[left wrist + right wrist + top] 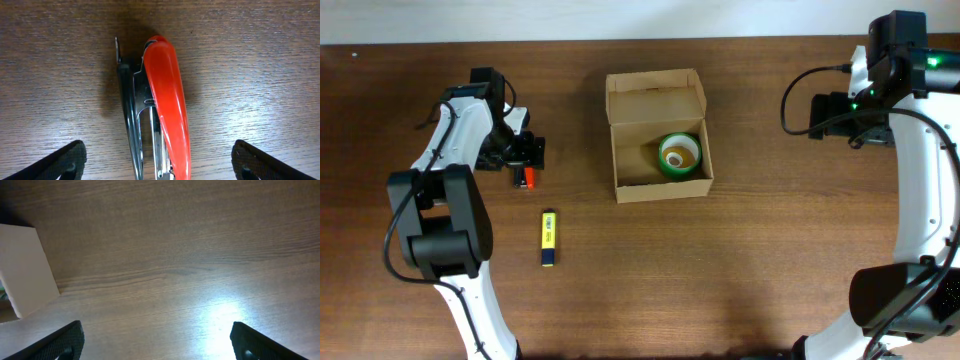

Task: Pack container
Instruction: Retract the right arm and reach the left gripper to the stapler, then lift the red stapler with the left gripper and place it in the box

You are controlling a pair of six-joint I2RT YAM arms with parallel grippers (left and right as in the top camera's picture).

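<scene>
Overhead and wrist views of the surface [770, 250]. The container [632, 160], a tan cardboard box, is seen near the middle of the surface, between the two arms, with its opening turned upward. Its flap lid [655, 97] is hinged on the side away from the arm bases and is laid open toward the far edge. The longer side of the box body runs roughly left to right, slightly skewed. A green tape roll [679, 155] is lodged flat in the right part of the box.

The left end effector [159, 157] is held open above a red stapler [167, 105], its fingers [65, 160] spread wide on either side without contact. A yellow and blue pen-like item [548, 238] lies nearer the arm bases.

The right end effector [157, 340] is likewise open, over bare wood well to the right of the container, with nothing held.
</scene>
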